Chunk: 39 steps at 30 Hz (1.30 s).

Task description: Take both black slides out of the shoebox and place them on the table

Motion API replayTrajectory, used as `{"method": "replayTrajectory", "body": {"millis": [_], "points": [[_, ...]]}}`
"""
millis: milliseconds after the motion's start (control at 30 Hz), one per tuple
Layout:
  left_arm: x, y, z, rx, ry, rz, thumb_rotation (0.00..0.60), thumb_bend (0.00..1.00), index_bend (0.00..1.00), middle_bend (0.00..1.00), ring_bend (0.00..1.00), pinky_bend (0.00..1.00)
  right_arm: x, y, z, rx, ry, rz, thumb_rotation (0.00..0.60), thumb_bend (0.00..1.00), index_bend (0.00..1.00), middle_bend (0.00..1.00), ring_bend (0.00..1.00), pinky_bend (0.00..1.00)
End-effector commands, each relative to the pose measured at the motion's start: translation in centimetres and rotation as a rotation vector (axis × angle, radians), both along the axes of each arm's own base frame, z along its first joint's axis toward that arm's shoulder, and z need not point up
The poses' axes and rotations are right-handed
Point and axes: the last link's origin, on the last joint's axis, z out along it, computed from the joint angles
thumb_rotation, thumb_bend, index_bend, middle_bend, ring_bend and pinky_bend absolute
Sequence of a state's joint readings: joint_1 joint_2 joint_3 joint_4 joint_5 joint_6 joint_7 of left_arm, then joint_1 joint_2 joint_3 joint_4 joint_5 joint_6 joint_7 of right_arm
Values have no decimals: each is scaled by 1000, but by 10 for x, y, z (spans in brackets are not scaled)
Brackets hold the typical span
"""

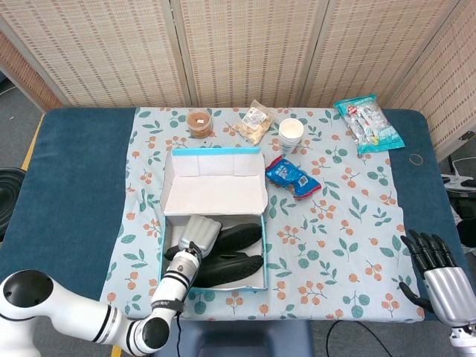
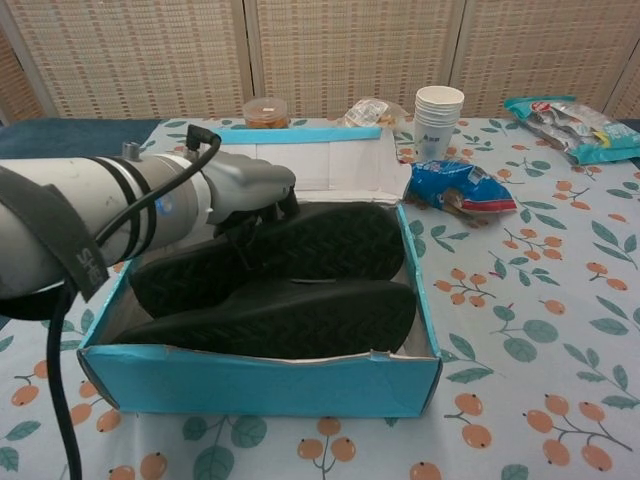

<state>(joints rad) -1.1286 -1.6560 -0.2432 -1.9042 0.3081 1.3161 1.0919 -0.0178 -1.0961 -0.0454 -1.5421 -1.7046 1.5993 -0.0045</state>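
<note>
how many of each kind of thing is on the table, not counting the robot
black slides: 2
shoebox: 1
paper cup stack: 1
snack packets: 3
lidded jar: 1
total: 8
</note>
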Motion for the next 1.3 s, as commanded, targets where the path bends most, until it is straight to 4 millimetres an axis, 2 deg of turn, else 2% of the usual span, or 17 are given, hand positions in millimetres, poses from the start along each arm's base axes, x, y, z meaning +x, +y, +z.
{"method": "replayTrajectory", "body": {"millis": [33,400,567,733,900,1033,1133,1233,1300], "points": [[-4,-3,13,40,-94,-53,600,585,771,715,469,545,0,0,0,0,0,1,600,158,0,0,0,0],[-10,2,54,95,-261,-102,600,583,758,699,454,526,1,1,0,-4,5,1,600,158,0,0,0,0],[-28,1,44,35,-216,-71,600,579,745,692,440,511,2,1,-3,7,6,8,600,158,0,0,0,0],[-29,2,41,29,-275,-75,600,579,744,691,438,508,3,2,-3,3,5,11,600,158,0,0,0,0],[-16,1,69,79,-412,-123,600,579,744,691,438,508,1,1,-1,-3,6,1,600,158,0,0,0,0],[-14,6,99,150,-500,-151,600,573,740,687,434,499,1,1,-2,2,8,1,600,158,0,0,0,0],[-27,18,124,272,-513,-182,600,562,721,668,416,468,1,1,-1,-1,5,1,600,158,0,0,0,0],[-57,37,148,467,-421,-261,600,546,710,659,410,449,1,2,1,-6,2,3,600,158,0,0,0,0],[-86,55,161,599,-327,-276,600,538,704,655,404,438,1,2,2,-8,0,5,600,158,0,0,0,0]]}}
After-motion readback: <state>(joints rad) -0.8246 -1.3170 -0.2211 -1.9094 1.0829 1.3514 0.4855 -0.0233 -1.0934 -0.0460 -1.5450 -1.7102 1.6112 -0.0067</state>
